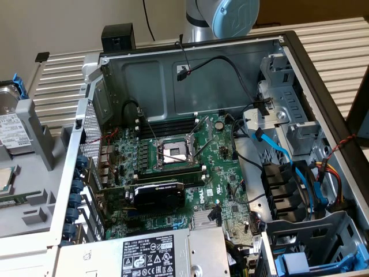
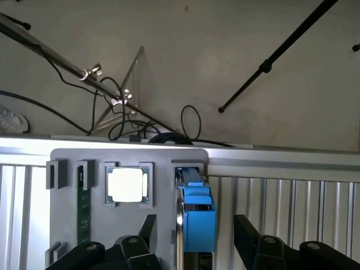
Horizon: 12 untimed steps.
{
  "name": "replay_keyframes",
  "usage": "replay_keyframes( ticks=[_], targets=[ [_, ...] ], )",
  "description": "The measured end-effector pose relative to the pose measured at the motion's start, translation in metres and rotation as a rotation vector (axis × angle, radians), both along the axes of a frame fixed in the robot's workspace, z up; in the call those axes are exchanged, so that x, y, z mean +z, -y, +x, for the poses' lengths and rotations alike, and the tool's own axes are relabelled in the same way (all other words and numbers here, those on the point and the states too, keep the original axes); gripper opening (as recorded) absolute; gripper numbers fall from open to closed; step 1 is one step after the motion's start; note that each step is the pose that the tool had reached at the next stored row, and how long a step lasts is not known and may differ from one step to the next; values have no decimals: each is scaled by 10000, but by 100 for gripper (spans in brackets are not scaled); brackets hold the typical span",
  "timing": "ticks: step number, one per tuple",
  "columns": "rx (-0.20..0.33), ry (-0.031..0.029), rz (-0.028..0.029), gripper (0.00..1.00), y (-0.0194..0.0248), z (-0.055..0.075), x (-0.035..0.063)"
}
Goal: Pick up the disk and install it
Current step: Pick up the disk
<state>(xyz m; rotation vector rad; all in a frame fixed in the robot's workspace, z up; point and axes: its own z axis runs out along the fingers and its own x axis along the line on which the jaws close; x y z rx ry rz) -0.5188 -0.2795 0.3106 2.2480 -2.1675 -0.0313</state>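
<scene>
Wrist view cuts off the gripper (image 2: 197,239), so just the ends of its two black fingers (image 2: 147,230) can be seen. They stand wide apart and hold nothing. Between them stands the disk (image 2: 198,216), with a gap on each side. It sits on its thin edge in a slot of the grey holder (image 2: 67,163). It is seen edge-on here, so its blue frame and a thin strip of metal show, and its label is hidden. The holder also has a square chip (image 2: 128,184) lying flat in a pocket and a green stick (image 2: 84,205) standing in a thin slot. In the exterior view the holder (image 1: 34,133) sits at the exterior view's left, just outside the open case (image 1: 150,81). The disk (image 1: 10,124) is cut off there by the picture's edge, and part of its white label shows. Inside the case lie a green board (image 1: 219,173), a black card (image 1: 158,195) and a silver box (image 1: 173,254) that is cut off too. Blue and black cables run past a bay on the exterior view's right, where a blue part (image 1: 294,262) is half hidden behind metal. I cannot tell what it is. The arm (image 1: 222,17) rises behind the case, mostly cut off.
</scene>
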Motion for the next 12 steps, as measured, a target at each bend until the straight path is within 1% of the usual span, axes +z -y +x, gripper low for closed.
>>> replay_keyframes(
  ticks=[4,7,12],
  targets=[
    [0,-2,0,65,-1,0,-50],
    [-1,-16,-1,65,-3,0,-64],
    [0,-21,0,65,-6,0,-90]
  ],
)
